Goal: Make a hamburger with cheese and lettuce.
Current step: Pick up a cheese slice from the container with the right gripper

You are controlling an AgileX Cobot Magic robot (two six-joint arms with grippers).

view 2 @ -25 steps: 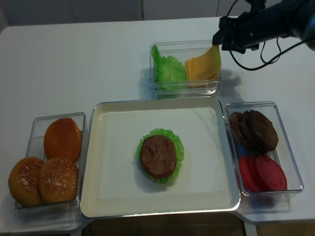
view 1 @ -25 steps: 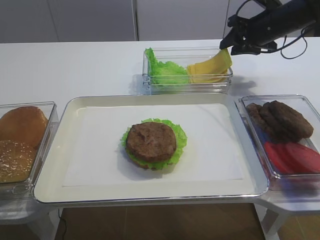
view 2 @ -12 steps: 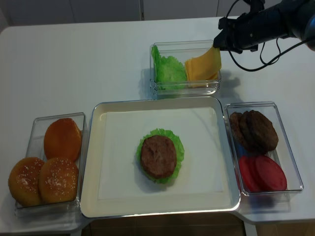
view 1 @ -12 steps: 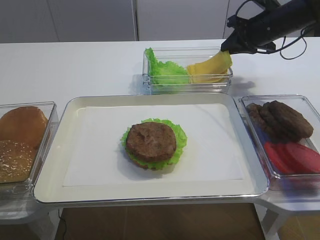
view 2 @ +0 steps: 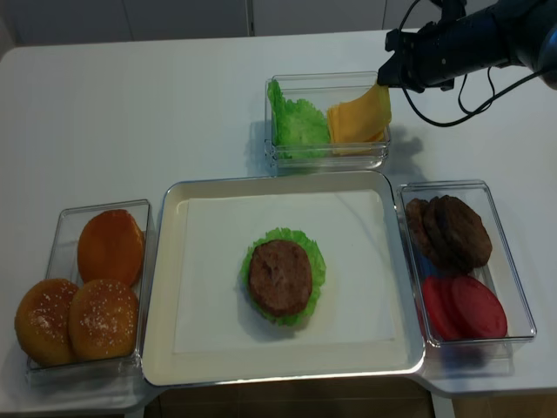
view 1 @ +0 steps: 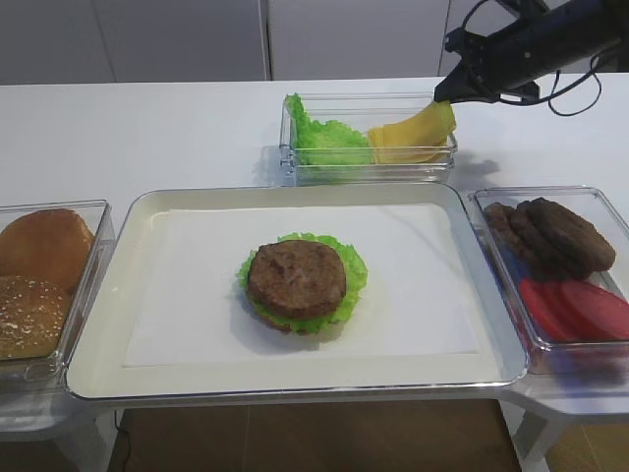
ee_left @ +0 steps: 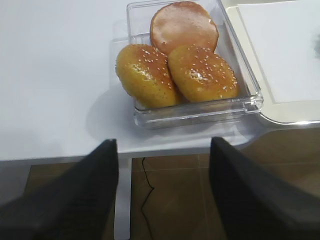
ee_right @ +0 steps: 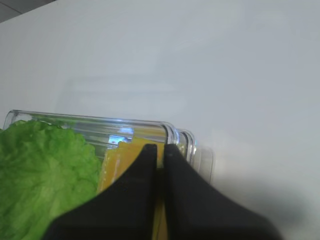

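Observation:
The hamburger (view 1: 300, 282), a brown patty on a ruffled green leaf, sits mid-tray on white paper; it also shows from above (view 2: 281, 276). My right gripper (view 1: 444, 94) is shut on the far upper corner of the cheese (view 1: 418, 131), a yellow slice tilted up out of the clear box (view 1: 295, 157) behind the tray. In the right wrist view the dark fingers (ee_right: 145, 165) pinch the cheese (ee_right: 112, 165) edge. Loose lettuce (view 1: 324, 138) fills the box's left half, seen also in the right wrist view (ee_right: 45, 170). My left gripper (ee_left: 162, 150) is open and empty, off the table's front left.
A clear box of buns (view 2: 96, 283) stands left of the tray (view 2: 174, 366); it also shows in the left wrist view (ee_left: 180, 60). A clear box with brown patties (view 2: 452, 231) and red tomato slices (view 2: 466, 306) stands right of the tray. A black cable hangs from the right arm.
My right gripper has closed on the cheese corner; the slice looks about the same. The left gripper and the hamburger have not moved.

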